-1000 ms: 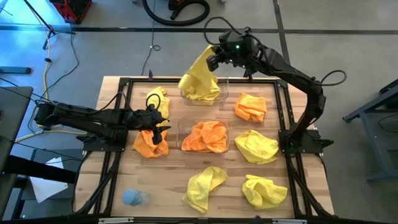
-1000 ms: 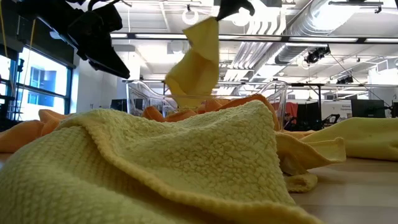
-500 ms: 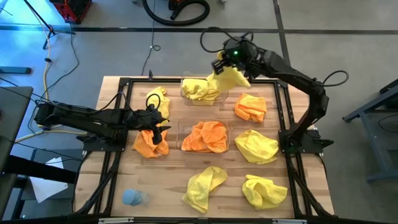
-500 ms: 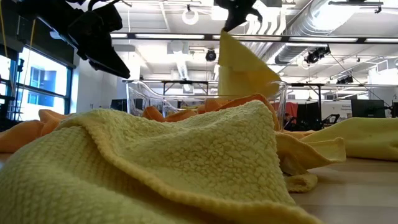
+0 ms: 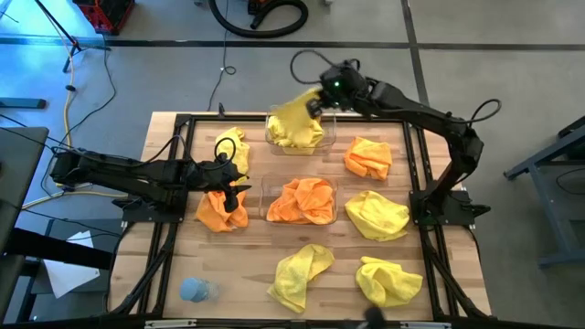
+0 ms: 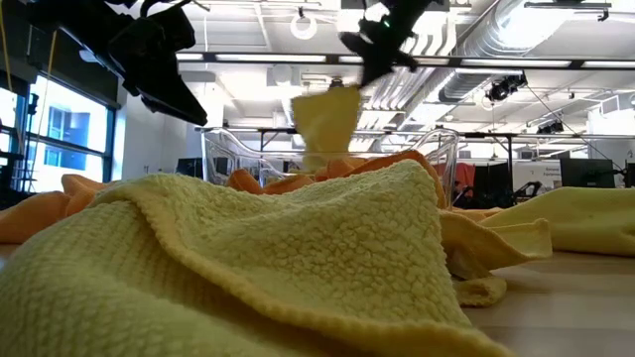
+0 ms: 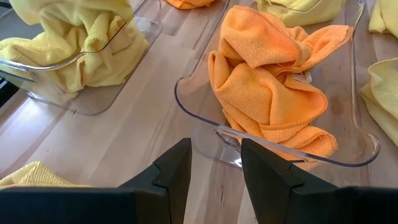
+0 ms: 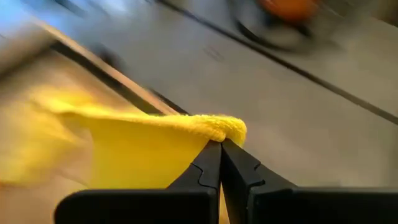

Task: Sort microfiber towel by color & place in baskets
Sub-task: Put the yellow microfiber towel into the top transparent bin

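Over far basket [image 5: 298, 133], right gripper [image 5: 319, 99] jaws clenched on yellow towel [image 5: 294, 111], cloth partly draped into basket on other yellow towels. Step: depositing yellow. Next: release, clear rim. Left gripper [image 5: 239, 195] jaws parted, empty, beside near basket [image 7: 339, 143] holding orange towels [image 7: 270, 84].

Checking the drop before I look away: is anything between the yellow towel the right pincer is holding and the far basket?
Nothing visible is. The right pincer holds the yellow towel right over the far basket, which already has yellow cloth in it. The left pincer waits apart, by an orange towel.
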{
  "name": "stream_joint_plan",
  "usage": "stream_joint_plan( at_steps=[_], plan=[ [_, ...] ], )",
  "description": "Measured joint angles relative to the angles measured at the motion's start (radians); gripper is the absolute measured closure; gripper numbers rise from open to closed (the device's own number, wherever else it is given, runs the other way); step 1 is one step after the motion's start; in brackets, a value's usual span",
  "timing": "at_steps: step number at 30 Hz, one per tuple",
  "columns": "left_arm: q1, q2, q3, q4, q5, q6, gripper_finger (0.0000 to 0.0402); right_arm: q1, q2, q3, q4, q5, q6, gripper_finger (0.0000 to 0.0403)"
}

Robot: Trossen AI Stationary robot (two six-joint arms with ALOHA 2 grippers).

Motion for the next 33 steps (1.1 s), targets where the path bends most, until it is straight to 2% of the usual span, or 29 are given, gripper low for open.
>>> stream_joint_plan(
  at_steps=[3,5,7,11,14,19,22,29,33],
  plan=[
    [0.000,0.000,0.000,0.000,0.000,0.004,0.0275,-0.018,0.000,0.000,-0.211,0.152,0.042,0.0403],
    [0.000,0.000,0.000,0.000,0.000,0.004,0.0275,-0.030,0.000,0.000,-0.291,0.233,0.070,0.0403],
    [0.000,0.000,0.000,0.000,0.000,0.005,0.0275,-0.037,0.000,0.000,-0.309,0.288,0.081,0.0403],
    [0.000,0.000,0.000,0.000,0.000,0.005,0.0275,-0.034,0.000,0.000,-0.226,0.287,0.023,0.0403],
    [0.000,0.000,0.000,0.001,0.000,0.004,0.0275,-0.022,0.000,0.000,-0.146,0.190,-0.002,0.0403],
    [0.000,0.000,0.000,0.001,0.000,0.004,0.0275,-0.020,0.020,0.000,-0.024,-0.195,-0.057,0.0403],
    [0.000,0.000,0.000,0.001,0.000,0.004,0.0275,-0.022,0.054,0.000,0.002,-0.317,-0.078,0.0403],
    [0.000,0.000,0.000,0.001,0.000,-0.011,0.0275,-0.067,0.196,0.000,-0.071,-0.298,0.020,0.0403],
    [0.000,0.000,0.000,0.000,0.000,-0.012,0.0275,-0.073,0.280,0.000,-0.076,-0.308,0.013,0.0403]
  ],
)
